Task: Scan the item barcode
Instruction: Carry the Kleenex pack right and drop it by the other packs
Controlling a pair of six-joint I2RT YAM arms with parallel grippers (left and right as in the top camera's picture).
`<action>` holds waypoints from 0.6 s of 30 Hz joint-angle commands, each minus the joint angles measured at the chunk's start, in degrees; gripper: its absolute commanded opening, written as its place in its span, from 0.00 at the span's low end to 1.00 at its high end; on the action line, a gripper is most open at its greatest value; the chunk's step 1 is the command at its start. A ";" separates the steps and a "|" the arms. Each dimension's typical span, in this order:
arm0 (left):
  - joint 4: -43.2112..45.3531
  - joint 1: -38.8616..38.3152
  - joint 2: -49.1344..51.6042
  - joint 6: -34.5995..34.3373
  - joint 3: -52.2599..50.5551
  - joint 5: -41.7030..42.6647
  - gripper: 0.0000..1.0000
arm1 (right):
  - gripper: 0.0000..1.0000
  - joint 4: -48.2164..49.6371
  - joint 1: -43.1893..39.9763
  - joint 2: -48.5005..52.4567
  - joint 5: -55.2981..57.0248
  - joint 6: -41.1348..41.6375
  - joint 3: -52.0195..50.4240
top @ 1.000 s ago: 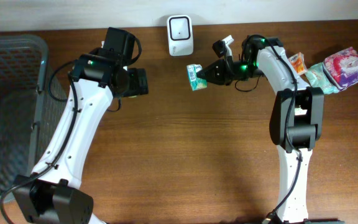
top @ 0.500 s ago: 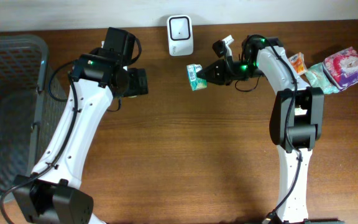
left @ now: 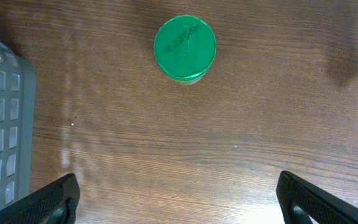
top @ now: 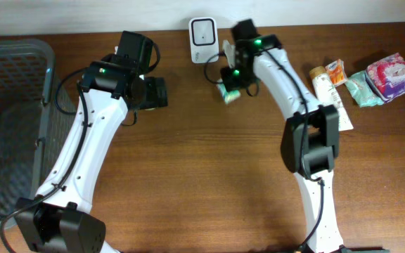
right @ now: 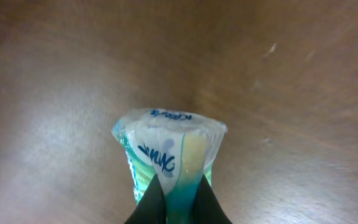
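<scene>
1. Closed tight, the right gripper (right: 178,198) is clamped on the lower end of a small green-and-white plastic tissue packet (right: 169,152), which is held clear of the brown wooden table (top: 202,190).
2. Over the last second the right arm has been swung round. The packet was formerly approached from three o'clock. Now the wrist is brought in from twelve o'clock, and the packet has been turned with it.
3. Seen from overhead, the packet is kept near the white box-shaped barcode scanner (top: 204,31), at about five o'clock of it, and is partly hidden under the wrist.
4. The turn is judged to be a re-aiming of the packet's printed face toward the scanner window, so the scan looks close but is not yet confirmed. Where the barcode sits cannot be told.
5. The left gripper (top: 157,93) is held wide open and empty, at nine o'clock of the packet, unmoved since a second ago.
6. Below it, in the left wrist view, a round green lid (left: 184,48) is seen at twelve o'clock, and the grey mesh basket (left: 2,130) at nine o'clock.
</scene>
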 commanded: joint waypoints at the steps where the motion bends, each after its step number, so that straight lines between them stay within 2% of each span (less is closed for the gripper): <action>1: -0.07 0.22 -0.13 0.90 -0.07 -0.81 0.99 | 0.04 11.13 5.09 0.26 38.51 -5.46 3.76; 2: -0.07 0.22 -0.13 0.90 -0.07 -0.81 0.99 | 0.04 19.37 6.25 0.26 38.12 -12.94 3.65; 3: -0.07 0.22 -0.13 0.90 -0.07 -0.81 0.99 | 0.04 26.71 6.56 0.26 37.86 -16.28 3.61; 4: -0.07 0.24 -0.13 0.90 -0.07 -0.81 0.99 | 0.04 32.57 6.49 0.28 34.58 -18.93 3.58; 6: -0.07 0.22 -0.13 0.90 -0.07 -0.81 0.99 | 0.04 41.77 5.99 0.76 21.24 -21.99 3.58; 8: -0.07 0.22 -0.13 0.90 -0.07 -0.81 0.99 | 0.04 49.05 6.25 3.85 19.67 -27.12 3.58; 11: -0.07 0.22 -0.13 0.90 -0.07 -0.81 0.99 | 0.04 52.24 6.34 7.65 17.55 -37.46 3.58; 18: -0.07 0.22 -0.13 0.90 -0.07 -0.81 0.99 | 0.04 52.65 6.34 7.72 18.58 -37.40 3.61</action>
